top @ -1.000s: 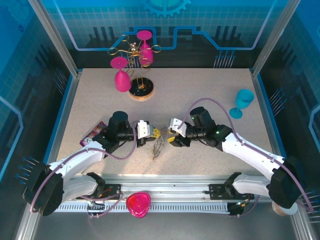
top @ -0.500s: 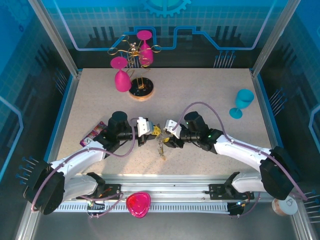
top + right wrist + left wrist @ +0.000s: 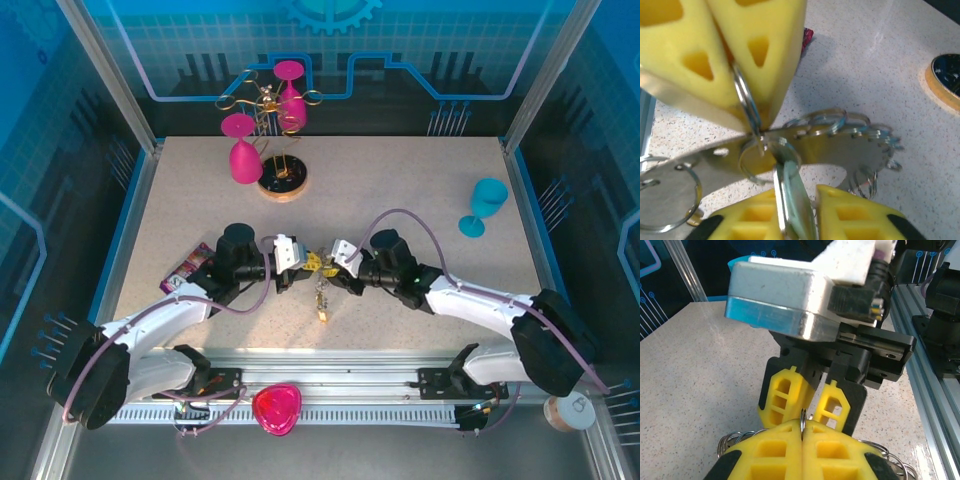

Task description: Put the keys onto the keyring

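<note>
The keyring (image 3: 855, 145) is a flat grey plate with small wire rings along its rim, hanging low over the table between both grippers (image 3: 320, 288). My left gripper (image 3: 803, 426) is shut on one thin wire ring of it; the same yellow fingers (image 3: 695, 55) show from the right wrist. My right gripper (image 3: 797, 195) faces it from the right (image 3: 338, 270), shut on a teal-headed key (image 3: 791, 200) whose tip meets a small ring on the plate. Another key dangles below the keyring (image 3: 325, 314).
A gold stand with pink wine glasses (image 3: 262, 120) rises from a round black-and-wood base (image 3: 281, 181) at the back. A teal goblet (image 3: 486, 205) stands at the right, a pink packet (image 3: 188, 266) lies by the left arm, and a pink heart-shaped object (image 3: 277, 408) sits on the front rail.
My right gripper has moved left up to the left gripper and its jaws have narrowed around the key. The left gripper has stayed shut on the ring.
</note>
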`<state>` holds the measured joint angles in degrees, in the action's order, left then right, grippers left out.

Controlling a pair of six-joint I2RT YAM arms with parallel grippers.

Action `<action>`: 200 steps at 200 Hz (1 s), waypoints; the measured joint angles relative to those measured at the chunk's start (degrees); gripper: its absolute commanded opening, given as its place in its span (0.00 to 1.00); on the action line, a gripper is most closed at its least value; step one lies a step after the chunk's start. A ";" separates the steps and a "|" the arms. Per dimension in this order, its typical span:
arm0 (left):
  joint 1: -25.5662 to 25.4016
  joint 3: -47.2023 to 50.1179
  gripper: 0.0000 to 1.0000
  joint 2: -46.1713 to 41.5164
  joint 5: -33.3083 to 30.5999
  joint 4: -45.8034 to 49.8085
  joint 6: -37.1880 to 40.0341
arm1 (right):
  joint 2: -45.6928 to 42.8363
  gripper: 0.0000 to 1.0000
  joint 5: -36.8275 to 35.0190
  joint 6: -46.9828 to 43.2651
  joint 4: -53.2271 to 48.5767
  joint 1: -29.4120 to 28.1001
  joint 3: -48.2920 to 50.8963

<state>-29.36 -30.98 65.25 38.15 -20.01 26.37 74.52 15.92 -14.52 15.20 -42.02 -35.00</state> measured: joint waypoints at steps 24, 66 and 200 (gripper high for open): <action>0.00 0.15 0.00 0.00 -0.44 0.07 0.02 | -1.81 0.04 -0.68 -0.74 -0.26 -0.02 0.55; 0.00 0.15 0.00 -0.11 -0.92 2.21 1.16 | -3.80 0.00 -2.60 -2.03 -8.00 -0.04 -2.14; 0.76 2.91 0.95 -7.23 -9.25 5.75 0.68 | 3.50 0.00 -4.46 -4.85 -28.72 -1.62 -22.75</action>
<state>-28.60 -28.08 58.02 28.91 -14.26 27.05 78.02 11.46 -19.38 -13.52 -43.64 -57.76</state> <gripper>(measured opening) 0.879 0.056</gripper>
